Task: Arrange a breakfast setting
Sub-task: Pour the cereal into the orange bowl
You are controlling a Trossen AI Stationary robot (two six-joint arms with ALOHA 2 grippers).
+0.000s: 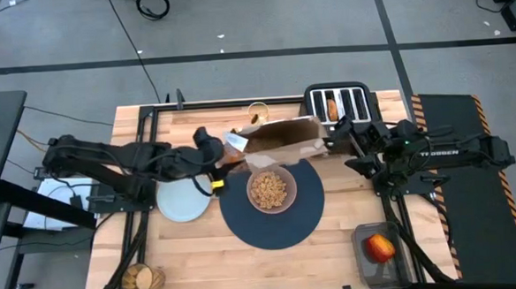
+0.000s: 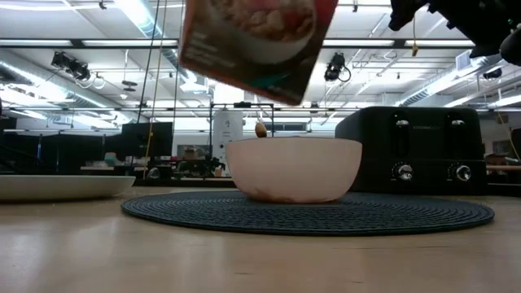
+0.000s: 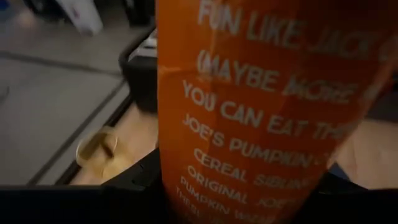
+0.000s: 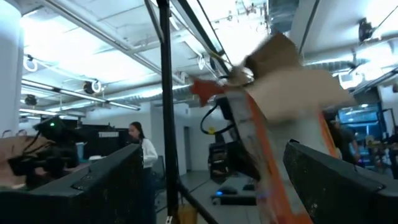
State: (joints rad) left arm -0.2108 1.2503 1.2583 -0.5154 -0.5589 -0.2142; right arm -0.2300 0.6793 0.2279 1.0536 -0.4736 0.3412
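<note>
Orange cardboard cereal box (image 1: 280, 141) held tipped in air by left gripper (image 1: 213, 161), fingers half closed on its lower end. Long axis lying across table, open flaps toward right gripper (image 1: 351, 144), box just above and behind pinkish round bowl (image 1: 271, 190). Bowl sitting on large round navy placemat (image 1: 310, 214), already holding cereal (image 1: 269, 188). Right gripper fully open, empty, near box mouth, beside black four-slot toaster (image 1: 340, 103); nearer to flaps than left.
</note>
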